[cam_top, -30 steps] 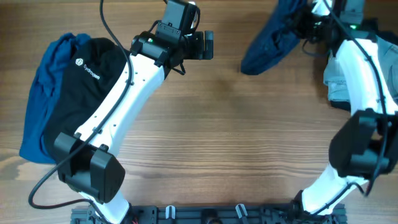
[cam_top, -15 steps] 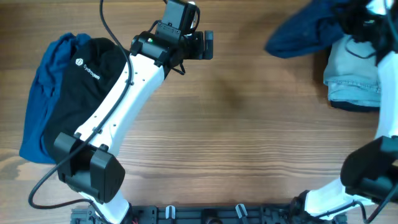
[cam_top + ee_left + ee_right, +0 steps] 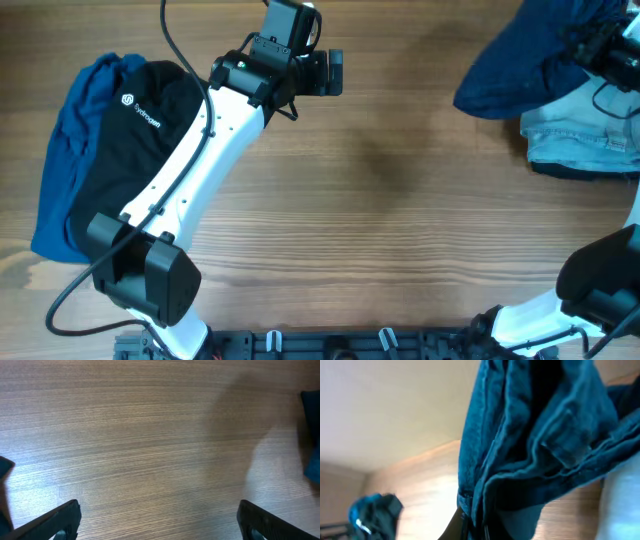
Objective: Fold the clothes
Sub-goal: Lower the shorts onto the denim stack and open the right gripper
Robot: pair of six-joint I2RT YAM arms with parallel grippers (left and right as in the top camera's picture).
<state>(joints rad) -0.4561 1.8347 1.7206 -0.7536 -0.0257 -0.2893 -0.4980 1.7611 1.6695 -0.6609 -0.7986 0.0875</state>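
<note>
While the dark navy two-legged fabric shorts (image 3: 515, 60) are gripped in the clenched right end effector (image 3: 472, 527) at the far right corner of the wooden worktop (image 3: 400, 230), partly over the pale blue denim (image 3: 575, 135), the left end effector (image 3: 335, 73) is held released above bare wood near the far edge. A black top with a white logo (image 3: 140, 150) is laid over a royal-blue garment (image 3: 65, 160) at the left edge.

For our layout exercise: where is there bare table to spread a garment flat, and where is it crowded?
Bare wood fills the middle, between the left arm and the pale denim. Crowded: left edge, black top over blue garment; far right, navy shorts above denim.
</note>
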